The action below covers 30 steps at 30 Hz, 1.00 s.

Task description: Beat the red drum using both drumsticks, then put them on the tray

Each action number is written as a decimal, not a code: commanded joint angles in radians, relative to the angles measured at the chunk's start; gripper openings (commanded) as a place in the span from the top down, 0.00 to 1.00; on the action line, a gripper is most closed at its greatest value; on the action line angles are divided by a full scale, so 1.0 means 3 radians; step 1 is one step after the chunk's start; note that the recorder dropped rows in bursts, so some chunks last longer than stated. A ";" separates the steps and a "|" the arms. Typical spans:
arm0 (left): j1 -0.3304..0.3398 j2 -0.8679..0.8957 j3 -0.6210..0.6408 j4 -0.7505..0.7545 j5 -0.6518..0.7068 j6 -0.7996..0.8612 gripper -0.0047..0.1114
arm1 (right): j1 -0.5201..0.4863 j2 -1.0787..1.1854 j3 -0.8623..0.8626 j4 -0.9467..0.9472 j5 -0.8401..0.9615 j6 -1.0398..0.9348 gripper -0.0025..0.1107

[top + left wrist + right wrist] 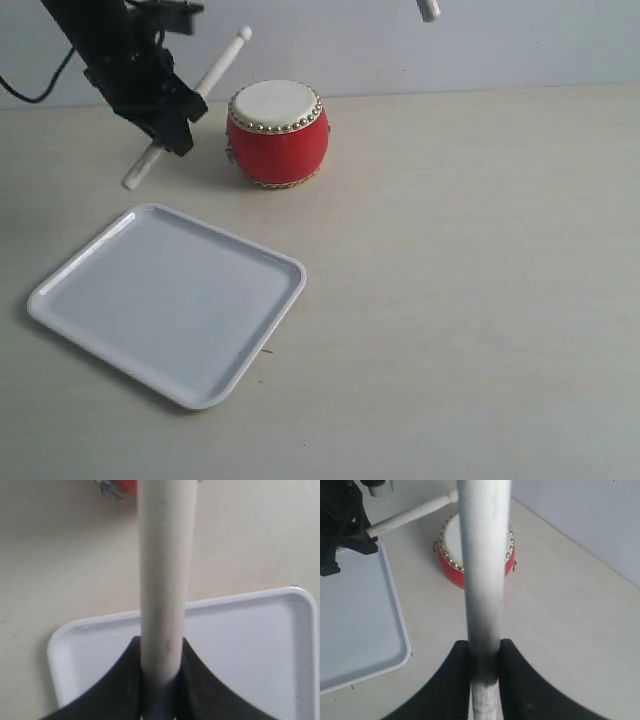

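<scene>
My left gripper (161, 655) is pinched on the left drumstick (164, 570), toward its butt end. My right gripper (484, 655) clamps the right drumstick (484, 555) likewise. The red drum (278, 135) stands at one o'clock from the tray (170, 300). I judge the sticks light, stiff and smooth: grip low and firmly, against twisting.
</scene>
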 commanded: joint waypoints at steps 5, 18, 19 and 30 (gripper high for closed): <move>-0.0007 -0.0880 -0.0026 -0.0033 -0.0002 0.0000 0.96 | 0.0001 0.0600 -0.0005 0.0122 -0.0022 0.0007 0.98; -0.0007 -0.1185 -0.0026 0.0041 -0.0002 0.0000 0.96 | 0.0001 0.1782 -0.0011 0.0247 -0.0022 -0.0034 0.98; -0.0007 -0.1185 -0.0026 0.0041 -0.0002 0.0000 0.96 | 0.0001 0.1719 -0.0011 0.0254 -0.0022 -0.0034 0.98; -0.0007 -0.1185 -0.0011 0.0041 -0.0002 -0.0087 0.96 | 0.0001 0.0792 -0.0011 0.0267 -0.0022 -0.0021 0.98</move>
